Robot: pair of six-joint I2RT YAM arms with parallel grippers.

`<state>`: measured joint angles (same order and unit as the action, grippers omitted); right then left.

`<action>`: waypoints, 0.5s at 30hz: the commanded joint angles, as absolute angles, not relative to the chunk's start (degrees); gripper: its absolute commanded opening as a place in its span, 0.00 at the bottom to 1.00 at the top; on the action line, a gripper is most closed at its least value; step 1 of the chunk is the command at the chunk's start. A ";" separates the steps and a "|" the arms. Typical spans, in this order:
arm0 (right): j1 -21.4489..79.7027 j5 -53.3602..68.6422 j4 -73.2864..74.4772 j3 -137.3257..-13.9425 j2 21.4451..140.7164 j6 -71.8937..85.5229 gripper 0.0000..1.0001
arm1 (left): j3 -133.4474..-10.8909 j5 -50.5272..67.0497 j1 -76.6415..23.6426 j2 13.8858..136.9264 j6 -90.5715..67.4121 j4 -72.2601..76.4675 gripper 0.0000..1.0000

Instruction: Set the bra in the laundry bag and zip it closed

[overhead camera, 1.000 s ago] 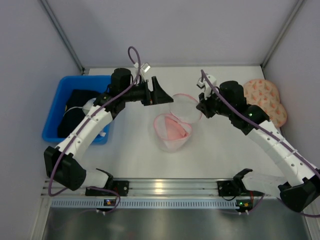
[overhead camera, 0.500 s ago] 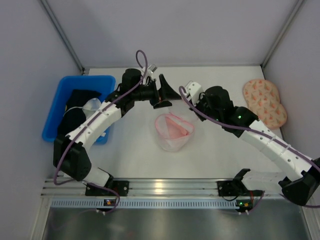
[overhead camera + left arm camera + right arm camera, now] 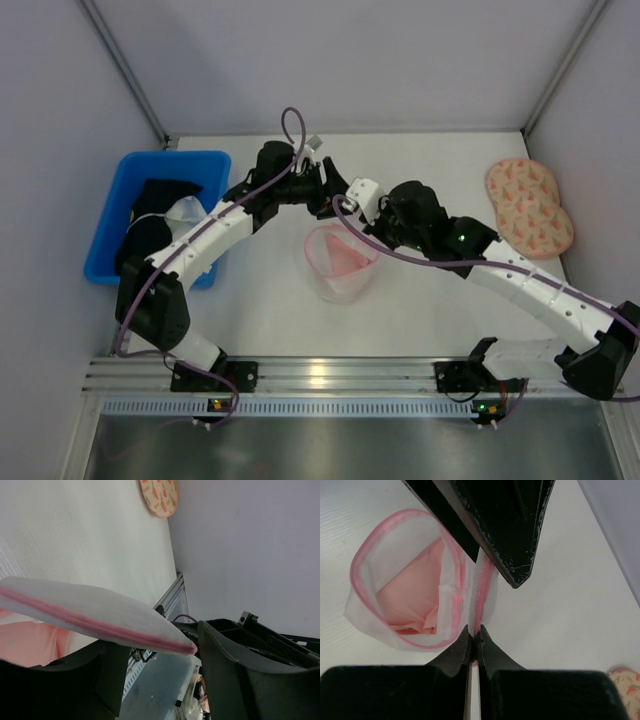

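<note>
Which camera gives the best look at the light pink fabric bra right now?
Right wrist: the light-pink fabric bra lies in plain sight inside the open white mesh laundry bag. The top view shows it small inside the bag; the left wrist catches only a pink corner.

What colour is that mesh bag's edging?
Pink; the laundry bag shows best in the right wrist view.
</note>
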<state>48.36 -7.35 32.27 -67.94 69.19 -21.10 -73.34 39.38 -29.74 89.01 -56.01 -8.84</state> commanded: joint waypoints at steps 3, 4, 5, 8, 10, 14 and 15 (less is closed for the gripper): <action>49.83 -1.06 31.11 -70.75 68.56 -21.36 0.06 | -69.62 40.78 -29.88 86.40 -55.37 -4.84 0.44; 49.75 -0.36 31.55 -70.75 68.47 -21.36 0.07 | -67.96 41.13 -29.80 85.96 -55.37 -4.75 0.42; 49.66 2.43 31.73 -70.93 68.21 -21.36 0.11 | -67.16 41.48 -29.79 85.44 -55.11 -4.83 0.39; 49.04 7.10 32.69 -71.54 67.68 -20.66 0.19 | -64.17 42.79 -29.36 82.71 -54.06 -4.83 0.24; 47.99 9.48 33.31 -72.16 67.24 -19.60 0.29 | -62.15 44.03 -28.66 81.83 -53.35 -4.22 0.11; 42.29 18.77 33.58 -73.12 65.92 -15.22 0.67 | -59.16 50.79 -26.37 80.95 -51.51 -4.04 0.00; 40.54 20.81 33.31 -73.04 65.31 -12.86 0.70 | -58.63 54.46 -25.85 81.03 -50.81 -4.13 0.00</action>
<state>44.91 12.03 34.39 -69.67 68.49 -17.78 -60.25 46.24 -27.62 83.07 -53.28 -6.83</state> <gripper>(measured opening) 0.678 0.034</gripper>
